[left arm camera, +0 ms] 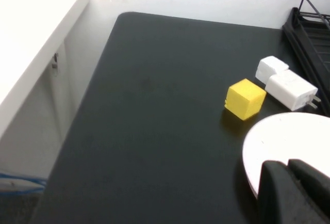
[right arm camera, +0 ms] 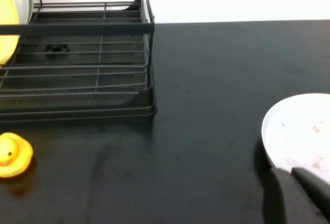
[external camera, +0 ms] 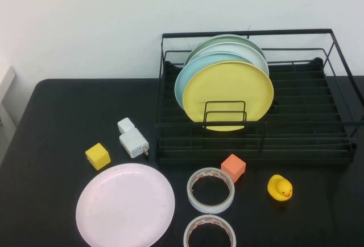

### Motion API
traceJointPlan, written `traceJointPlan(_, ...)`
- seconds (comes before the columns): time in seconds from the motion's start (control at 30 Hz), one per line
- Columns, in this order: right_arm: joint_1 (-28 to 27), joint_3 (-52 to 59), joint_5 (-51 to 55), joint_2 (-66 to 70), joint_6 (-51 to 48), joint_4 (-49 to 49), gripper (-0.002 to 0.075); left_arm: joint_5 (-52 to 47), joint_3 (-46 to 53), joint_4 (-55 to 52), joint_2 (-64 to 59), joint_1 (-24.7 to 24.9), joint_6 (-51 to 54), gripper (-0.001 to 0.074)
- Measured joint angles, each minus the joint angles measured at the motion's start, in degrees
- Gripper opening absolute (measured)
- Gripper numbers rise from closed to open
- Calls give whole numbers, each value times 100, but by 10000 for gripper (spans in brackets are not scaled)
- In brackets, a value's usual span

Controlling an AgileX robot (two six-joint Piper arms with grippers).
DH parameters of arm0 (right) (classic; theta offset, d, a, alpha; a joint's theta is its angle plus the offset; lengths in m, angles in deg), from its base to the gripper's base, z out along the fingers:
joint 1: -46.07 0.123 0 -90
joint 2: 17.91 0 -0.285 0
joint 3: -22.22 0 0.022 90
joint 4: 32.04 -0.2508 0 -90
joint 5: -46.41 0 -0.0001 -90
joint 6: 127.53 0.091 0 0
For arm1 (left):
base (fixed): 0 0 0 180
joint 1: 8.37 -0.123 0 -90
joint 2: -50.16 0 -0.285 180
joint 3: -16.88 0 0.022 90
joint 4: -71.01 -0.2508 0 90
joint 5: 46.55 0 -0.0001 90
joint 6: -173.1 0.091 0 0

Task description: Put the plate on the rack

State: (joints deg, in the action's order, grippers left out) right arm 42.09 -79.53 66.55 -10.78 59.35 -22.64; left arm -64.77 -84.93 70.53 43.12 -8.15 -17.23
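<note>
The pale pink plate [external camera: 125, 205] lies flat on the black table at the front left. In the left wrist view its edge [left arm camera: 289, 141] shows right by my left gripper [left arm camera: 289, 170], whose fingers are together and hold nothing. The black wire rack [external camera: 250, 32] stands at the back right; a yellow plate [external camera: 227, 94], a light blue plate [external camera: 187, 76] and two pale ones stand upright in it. My right gripper [right arm camera: 291, 175] sits with its fingers together to the right of the rack [right arm camera: 77, 29], beside a white round dish [right arm camera: 304, 131]. Neither gripper shows in the high view.
A yellow cube [external camera: 98, 156] and two white chargers [external camera: 132, 141] lie behind the pink plate. Two tape rolls [external camera: 210, 190], an orange cube [external camera: 233, 167] and a rubber duck [external camera: 280, 188] lie in front of the rack. The table's left edge [left arm camera: 103, 43] borders a white counter.
</note>
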Motion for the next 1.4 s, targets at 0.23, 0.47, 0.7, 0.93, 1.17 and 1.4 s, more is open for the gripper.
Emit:
traceJointPlan(0.23,0,0,0,0,0,0,-2,813,20,674,0,0,-392,-1)
traceJointPlan(0.47,0,0,0,0,0,0,-2,1895,20,4454,0,0,-2758,-1)
traceJointPlan(0.7,0,0,0,0,0,0,-2,2132,20,5898,0,0,-2795,-1)
traceJointPlan(0.93,0,0,0,0,0,0,-2,2165,20,6167,0,0,-2693,-2)
traceJointPlan(1.17,0,0,0,0,0,0,-2,666,-737,4530,-174,0,-838,-2)
traceJointPlan(1.4,0,0,0,0,0,9,-2,-1969,-2677,2333,-2131,0,528,-2)
